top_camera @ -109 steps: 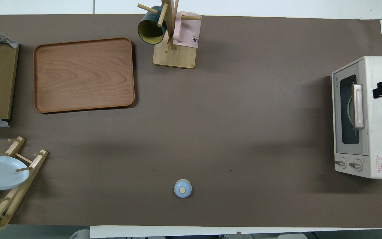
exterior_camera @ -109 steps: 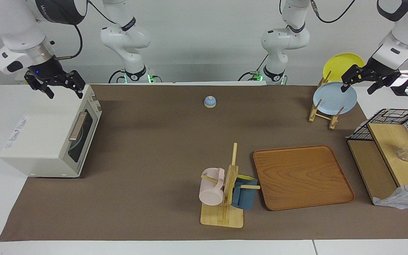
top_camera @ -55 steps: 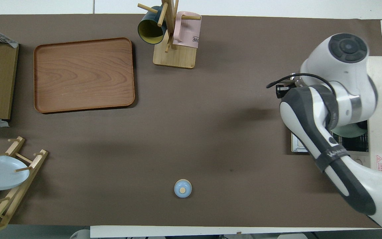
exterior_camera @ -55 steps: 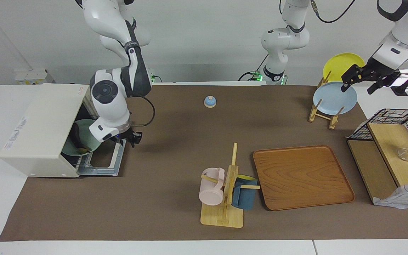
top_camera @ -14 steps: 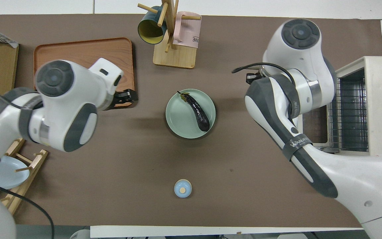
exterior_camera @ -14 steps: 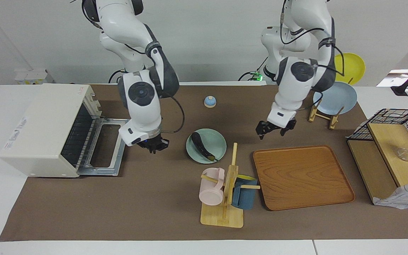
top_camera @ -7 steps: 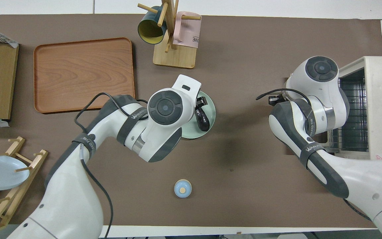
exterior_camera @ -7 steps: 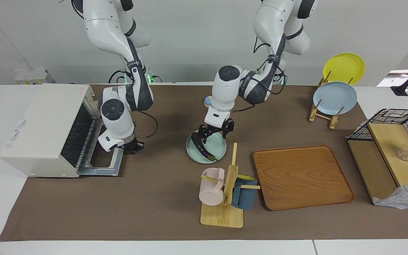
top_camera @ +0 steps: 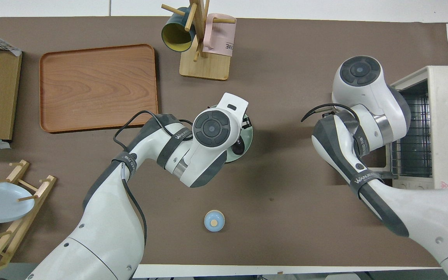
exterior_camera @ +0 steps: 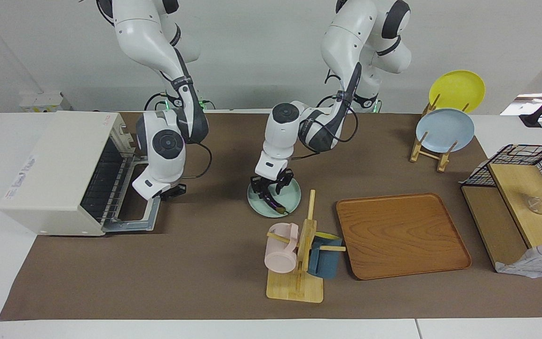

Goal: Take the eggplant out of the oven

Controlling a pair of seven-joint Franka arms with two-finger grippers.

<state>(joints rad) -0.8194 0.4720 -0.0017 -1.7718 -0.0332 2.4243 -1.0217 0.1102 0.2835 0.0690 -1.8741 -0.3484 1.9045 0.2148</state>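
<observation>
Looking at the open oven, I keep my right gripper over its dropped door, jaws I cannot tell, while my left gripper straddles the eggplant with spread jaws on the green plate at mid-table, probably to lift it

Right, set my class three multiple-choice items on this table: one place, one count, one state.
1. Where does the slender dark purple eggplant lie? A on the bare cloth; B on the pale green round plate; C on the wooden tray.
2. How many mugs hang on the wooden mug rack? A one; B two; C four.
3. The cream-white toaster oven has its door: A shut; B open.
Answers: B, it rests on the plate; B, one pink, one dark blue; B, the door lies folded down.
</observation>
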